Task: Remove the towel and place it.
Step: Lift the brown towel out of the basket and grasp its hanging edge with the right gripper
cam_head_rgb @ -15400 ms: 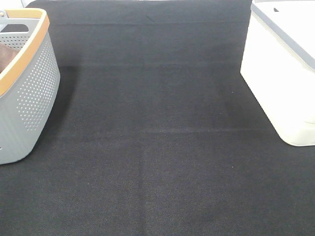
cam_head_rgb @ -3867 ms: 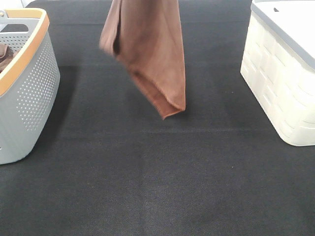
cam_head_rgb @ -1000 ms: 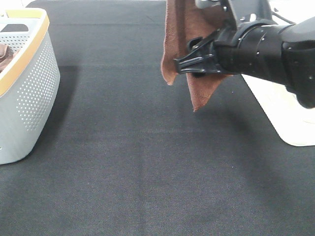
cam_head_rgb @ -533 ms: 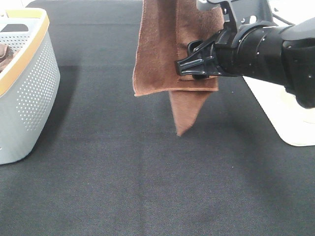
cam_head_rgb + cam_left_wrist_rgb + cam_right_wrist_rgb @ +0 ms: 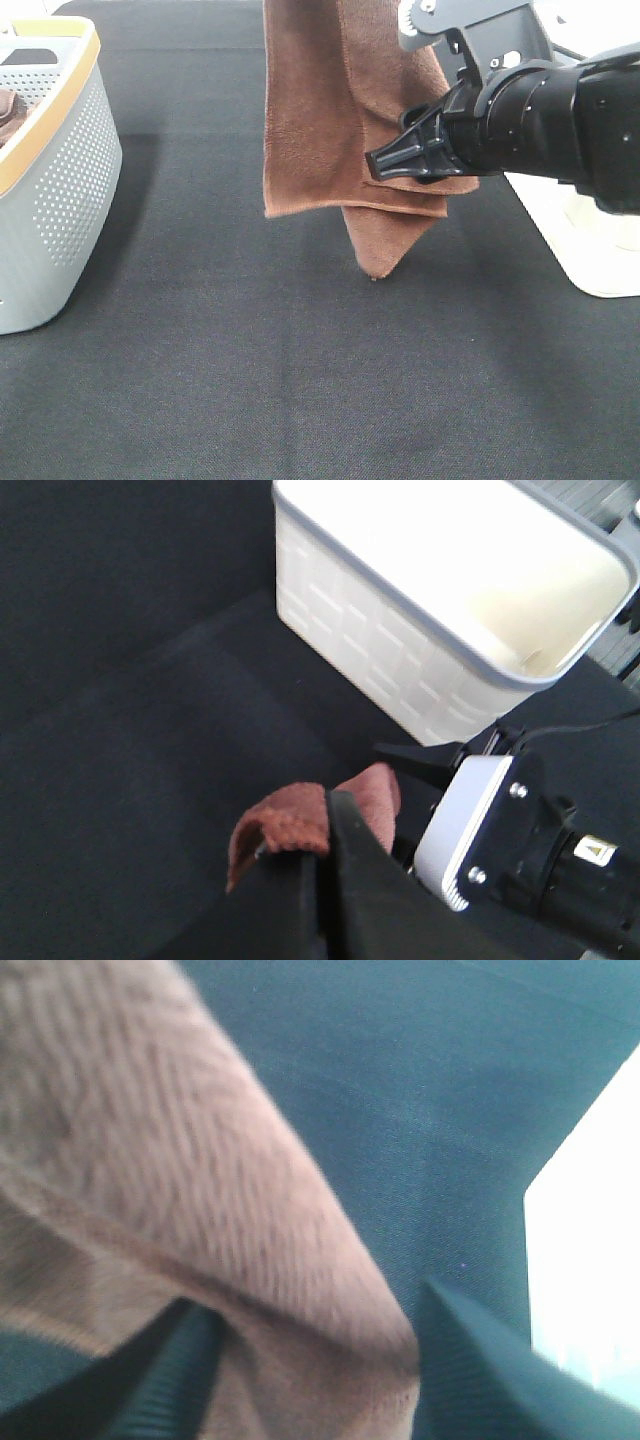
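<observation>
Exterior high view has the towel (image 5: 320, 120) hanging in the upper middle of the frame, clear of the grey basket (image 5: 60, 180) at the left edge and just left of the white bin (image 5: 590, 250) at the right. It hangs doubled, one layer over another. Its lowest corner points down toward the black mat (image 5: 300, 390); whether it touches is not clear.

The left gripper (image 5: 322, 830) shows only in its own wrist view, where its jaws are closed on a bunched fold of the cloth, so it carries the weight from above. The right gripper (image 5: 395, 158) reaches in from the right of the frame at the towel's right-hand edge. In the right wrist view its fingers (image 5: 185, 1365) stand apart with cloth between them, and no pinch shows.

The step in hand looks like taking a second hold so the towel can be spread and laid down. To do it well:

- Close on the hem itself, near a corner, and not on the loose middle.
- Take one layer only, since a bite through both would keep the cloth doubled.
- Keep the left hold firm until the right one is sure.
- Draw the two holds apart level and lower them over open mat, away from the bin.
</observation>
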Controlling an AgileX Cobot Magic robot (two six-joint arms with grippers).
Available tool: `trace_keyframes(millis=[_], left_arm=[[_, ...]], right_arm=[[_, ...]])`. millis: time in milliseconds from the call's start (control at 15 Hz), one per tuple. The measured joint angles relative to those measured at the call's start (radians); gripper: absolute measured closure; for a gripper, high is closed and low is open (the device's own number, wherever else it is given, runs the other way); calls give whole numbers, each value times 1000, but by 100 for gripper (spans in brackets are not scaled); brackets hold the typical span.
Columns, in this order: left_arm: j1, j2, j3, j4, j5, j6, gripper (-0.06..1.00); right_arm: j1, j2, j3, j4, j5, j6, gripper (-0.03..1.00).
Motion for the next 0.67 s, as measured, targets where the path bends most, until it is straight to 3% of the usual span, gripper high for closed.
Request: trace_keyframes(millis=[67, 133, 267, 400, 533, 667], left_arm=[[0, 0, 0, 37, 11, -14, 94], [0, 0, 0, 37, 11, -14, 94], [0, 3, 0, 96, 10, -26, 94], [0, 16, 0, 142, -11, -29, 94], [0, 25, 0, 140, -46, -31, 94], [0, 26, 0, 136, -115, -31, 94]], right_arm=[[0, 0, 0, 2, 2, -11, 53], [0, 0, 0, 2, 2, -11, 53], [0, 0, 0, 2, 33, -22, 64], [0, 0, 0, 3, 94, -24, 69], [0, 0, 0, 3, 135, -24, 64], [0, 0, 0, 3, 140, -20, 40]])
